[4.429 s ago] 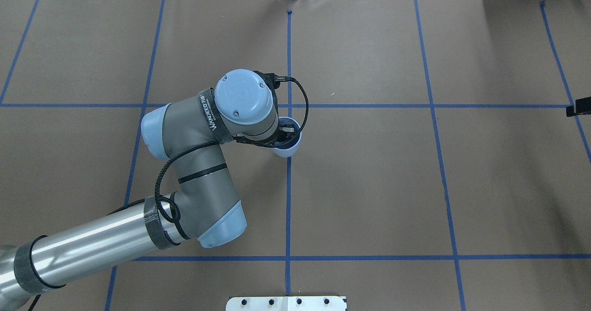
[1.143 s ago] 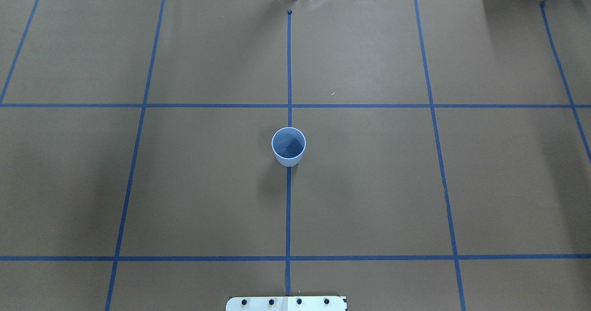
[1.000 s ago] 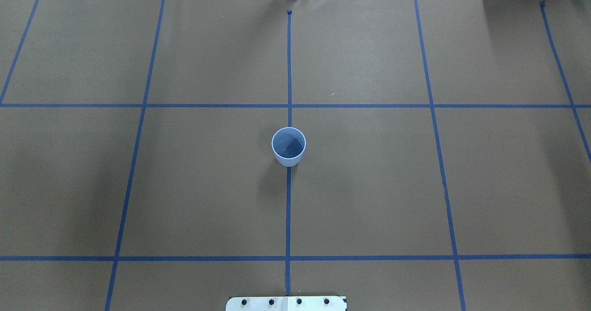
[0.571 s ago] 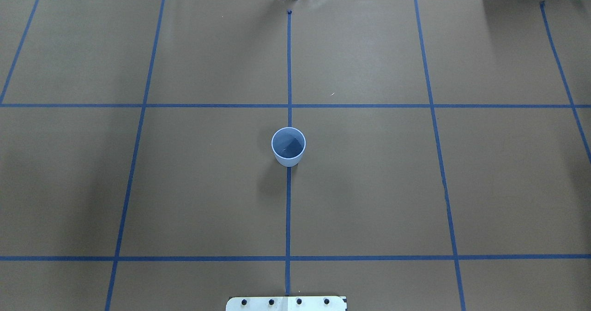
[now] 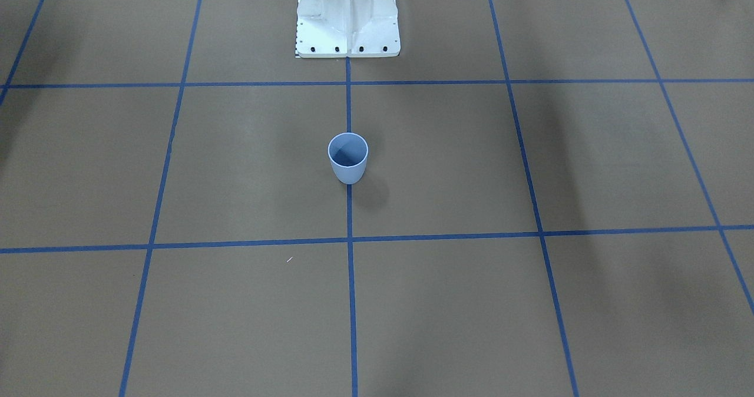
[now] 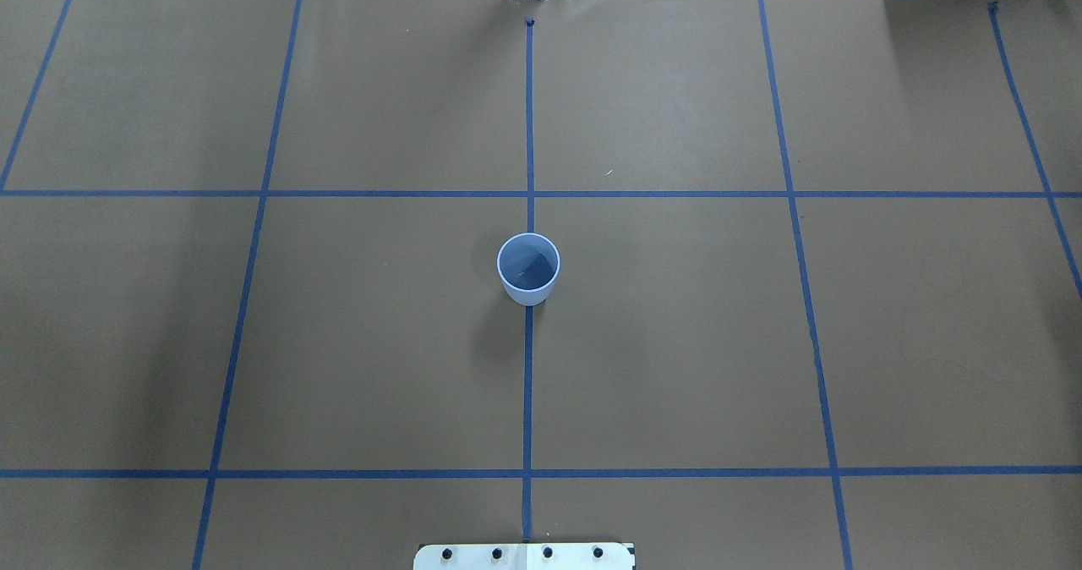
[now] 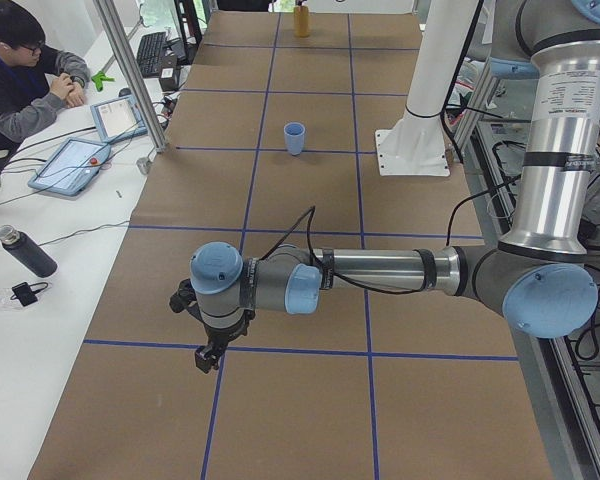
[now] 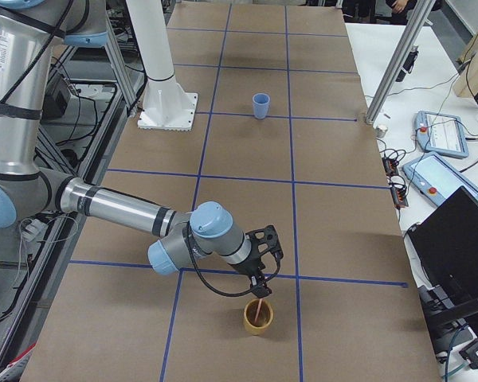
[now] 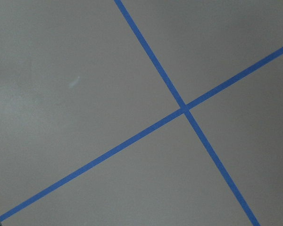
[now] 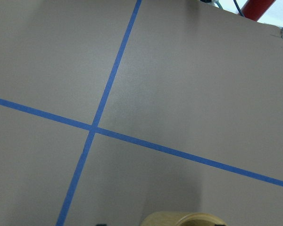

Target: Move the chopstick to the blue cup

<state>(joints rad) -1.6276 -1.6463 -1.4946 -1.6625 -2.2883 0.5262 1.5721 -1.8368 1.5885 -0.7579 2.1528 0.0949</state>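
The blue cup (image 6: 528, 267) stands upright and alone at the table's middle, on a blue tape line; it also shows in the front view (image 5: 347, 157). My left gripper (image 7: 208, 357) hangs low over the table at the left end, far from the cup; I cannot tell if it is open or shut. My right gripper (image 8: 260, 288) is at the right end, just above a tan cup (image 8: 257, 317). A thin pale pink chopstick (image 8: 258, 307) stands in that cup under the fingers. I cannot tell whether the gripper holds it.
The white robot pedestal (image 5: 347, 20) stands behind the blue cup. A metal post (image 7: 130, 80), tablets and a seated operator (image 7: 20, 70) are along the far side. A laptop (image 8: 462, 239) sits by the right end. The tan cup's rim (image 10: 184, 219) shows in the right wrist view.
4.4 s ago my left arm was over the blue cup with its gripper at the rim. It has left the overhead view. The cup has stayed put over the last second.
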